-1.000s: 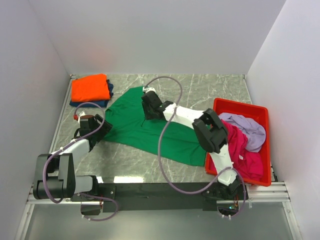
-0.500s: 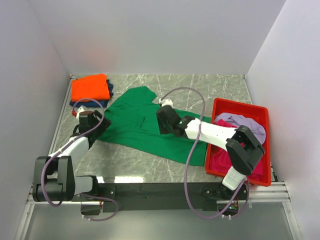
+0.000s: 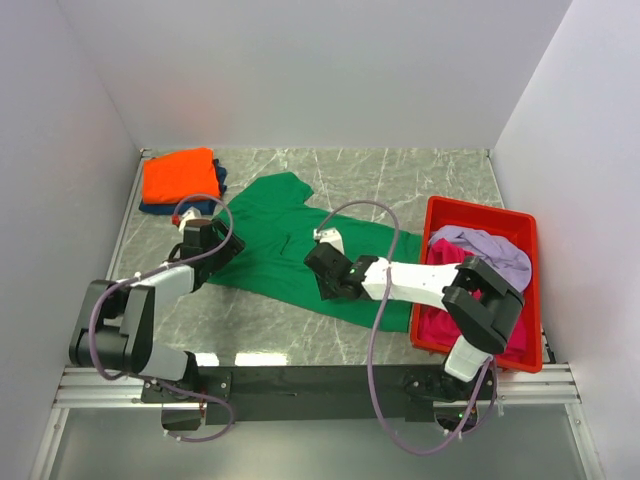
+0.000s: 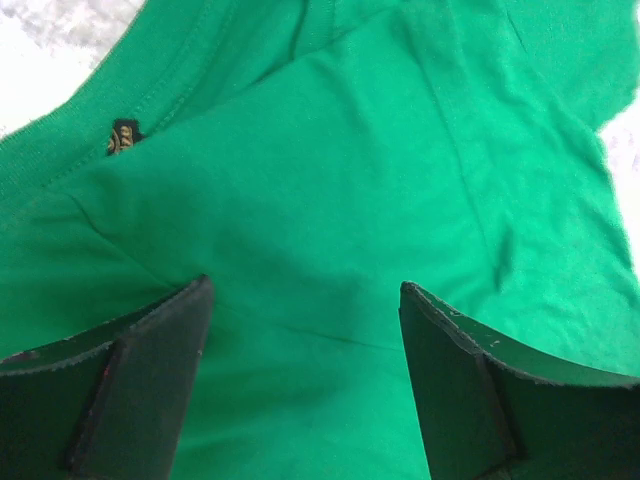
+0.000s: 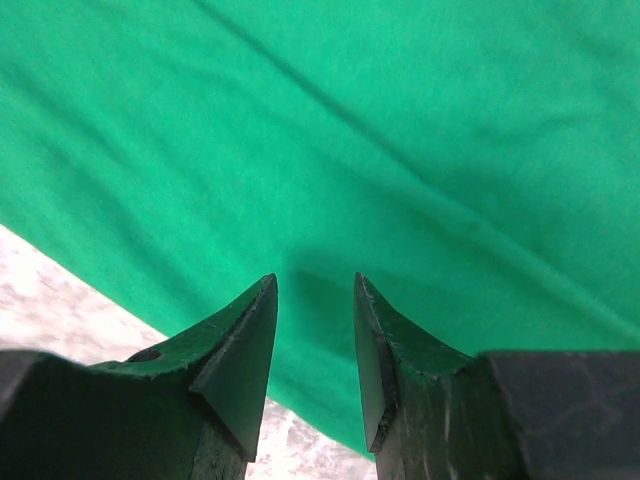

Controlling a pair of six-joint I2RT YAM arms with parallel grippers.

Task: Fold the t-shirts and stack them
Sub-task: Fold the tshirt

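Observation:
A bright green t-shirt (image 3: 280, 235) lies spread flat in the middle of the table. My left gripper (image 3: 212, 243) is open over its left part; in the left wrist view the wide-apart jaws (image 4: 305, 300) hang over the green cloth (image 4: 330, 180) just below the collar label (image 4: 122, 136). My right gripper (image 3: 322, 272) is open with a narrow gap, empty, low over the shirt near its front hem (image 5: 315, 290). A folded orange shirt (image 3: 180, 177) rests on a navy blue shirt (image 3: 160, 208) at the back left. The magenta shirt (image 3: 510, 335) and the pale lilac shirt (image 3: 495, 252) lie crumpled in the bin.
A red plastic bin (image 3: 480, 206) stands at the right edge of the table. White walls close in the left, back and right. Bare marble table (image 5: 60, 300) shows just past the green shirt's hem.
My right gripper has moved from the shirt's upper middle toward me, down to its front hem. My left gripper has moved right, onto the shirt's left part.

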